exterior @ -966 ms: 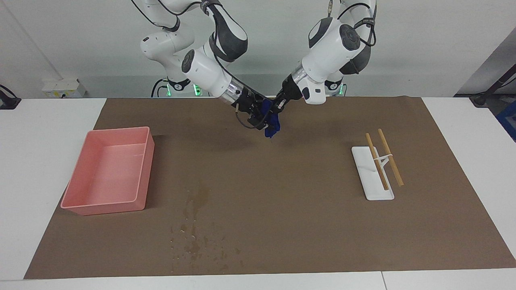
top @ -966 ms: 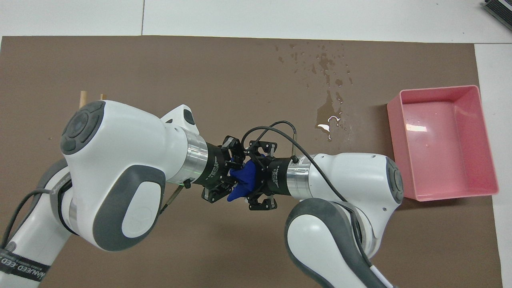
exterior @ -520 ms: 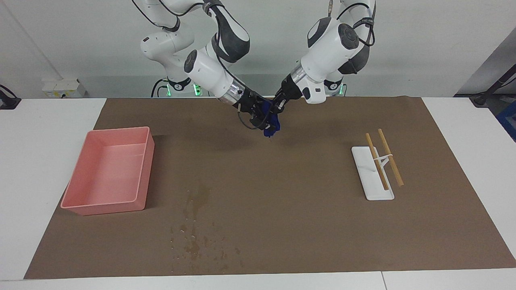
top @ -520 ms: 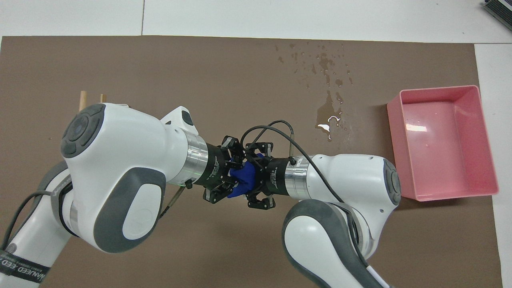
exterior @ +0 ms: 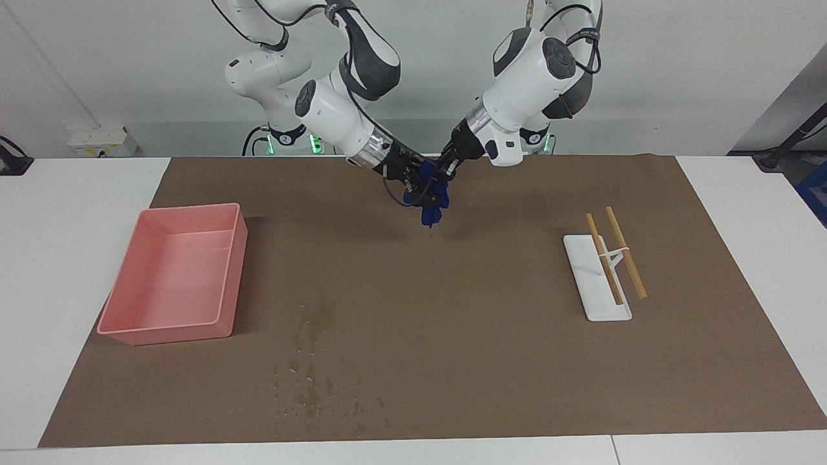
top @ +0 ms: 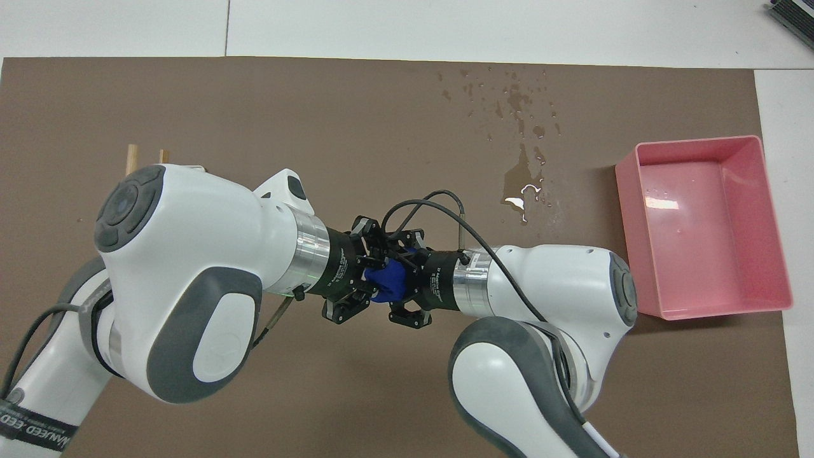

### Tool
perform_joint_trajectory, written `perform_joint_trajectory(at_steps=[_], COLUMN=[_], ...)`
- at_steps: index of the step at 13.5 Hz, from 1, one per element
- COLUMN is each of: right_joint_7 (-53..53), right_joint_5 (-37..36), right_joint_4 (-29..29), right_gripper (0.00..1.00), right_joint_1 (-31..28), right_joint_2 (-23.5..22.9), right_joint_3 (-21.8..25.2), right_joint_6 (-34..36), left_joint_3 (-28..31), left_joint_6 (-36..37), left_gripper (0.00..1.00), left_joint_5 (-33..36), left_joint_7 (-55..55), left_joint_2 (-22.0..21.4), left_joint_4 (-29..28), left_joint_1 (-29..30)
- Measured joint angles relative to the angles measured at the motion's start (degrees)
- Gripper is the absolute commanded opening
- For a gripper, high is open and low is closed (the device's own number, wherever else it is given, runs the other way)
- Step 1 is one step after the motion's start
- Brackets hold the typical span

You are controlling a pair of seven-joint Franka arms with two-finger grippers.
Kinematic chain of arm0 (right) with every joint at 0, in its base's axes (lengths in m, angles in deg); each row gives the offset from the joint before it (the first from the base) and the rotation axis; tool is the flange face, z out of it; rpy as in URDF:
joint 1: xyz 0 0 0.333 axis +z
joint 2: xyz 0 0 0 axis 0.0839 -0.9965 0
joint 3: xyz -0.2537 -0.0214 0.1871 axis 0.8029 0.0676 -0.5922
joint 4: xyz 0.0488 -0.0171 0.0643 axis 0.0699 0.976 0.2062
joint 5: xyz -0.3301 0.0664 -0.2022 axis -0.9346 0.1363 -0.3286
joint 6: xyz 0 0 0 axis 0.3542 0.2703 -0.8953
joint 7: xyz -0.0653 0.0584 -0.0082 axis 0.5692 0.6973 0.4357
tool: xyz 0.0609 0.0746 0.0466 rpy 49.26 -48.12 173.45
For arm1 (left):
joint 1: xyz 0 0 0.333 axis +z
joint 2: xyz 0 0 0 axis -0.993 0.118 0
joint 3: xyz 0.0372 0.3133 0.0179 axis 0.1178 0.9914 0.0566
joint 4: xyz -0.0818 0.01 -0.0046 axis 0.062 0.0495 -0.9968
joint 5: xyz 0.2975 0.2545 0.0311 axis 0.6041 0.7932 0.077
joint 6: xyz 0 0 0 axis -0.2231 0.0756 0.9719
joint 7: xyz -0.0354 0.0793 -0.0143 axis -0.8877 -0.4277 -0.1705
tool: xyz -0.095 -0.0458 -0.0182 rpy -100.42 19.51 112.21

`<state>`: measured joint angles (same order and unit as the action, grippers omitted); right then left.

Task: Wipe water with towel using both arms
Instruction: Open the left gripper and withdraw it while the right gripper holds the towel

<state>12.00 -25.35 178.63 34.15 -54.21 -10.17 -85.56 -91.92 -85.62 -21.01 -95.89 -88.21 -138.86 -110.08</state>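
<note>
The towel hangs at the facing view's upper centre, pinched between both grippers. The left gripper has its jaws clamped on it. The right gripper has its jaws closed on it too.

Two arms, one towel, one tray, one rack, two rods, one mat.

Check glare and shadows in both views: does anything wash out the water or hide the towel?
Overhead view: a bright glint sits on the water puddle, droplets stay readable, and another glint lies inside the pink tray; the left gripper and right gripper crowd the towel. Facing view: water is a dull dark stain without glare; soft shadows fall under the arms; the towel shows clearly.
</note>
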Motion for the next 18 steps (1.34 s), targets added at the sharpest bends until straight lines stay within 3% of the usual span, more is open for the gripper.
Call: perform_joint_trajectory(at_steps=[1,4,8,12,16,18], right_joint_7=[-0.1,-0.3,-5.0,-9.9,-21.2,-31.8], right_joint_5=[0.0,0.0,-2.6,-17.8,-27.5,-35.4], right_joint_4=[0.0,-0.1,-0.2,-0.2,-0.2,-0.2], right_gripper=[0.0,0.0,0.0,0.0,0.0,0.0], right_joint_1=[0.0,0.0,0.6,0.7,-0.7,-2.8], right_joint_2=[0.0,-0.1,-0.4,-0.3,0.4,0.9], right_joint_3=[0.0,0.2,0.0,-0.1,0.2,0.2], right_joint_6=[0.0,-0.1,4.6,14.2,22.5,28.0], left_joint_3=[0.0,-0.2,0.2,1.5,1.7,1.7], left_joint_6=[0.0,0.2,-1.0,-1.4,-0.8,5.1], left_gripper=[0.99,1.0,1.0,1.0,1.0,1.0], left_joint_5=[0.0,1.5,11.0,14.1,23.6,27.1], left_joint_7=[0.0,0.1,5.2,27.5,42.1,52.1], left_joint_2=[0.0,-0.2,-0.8,-0.5,0.3,1.0], left_joint_4=[0.0,0.0,0.7,1.7,3.3,6.1], left_joint_1=[0.0,-0.1,-0.5,6.6,11.1,14.1])
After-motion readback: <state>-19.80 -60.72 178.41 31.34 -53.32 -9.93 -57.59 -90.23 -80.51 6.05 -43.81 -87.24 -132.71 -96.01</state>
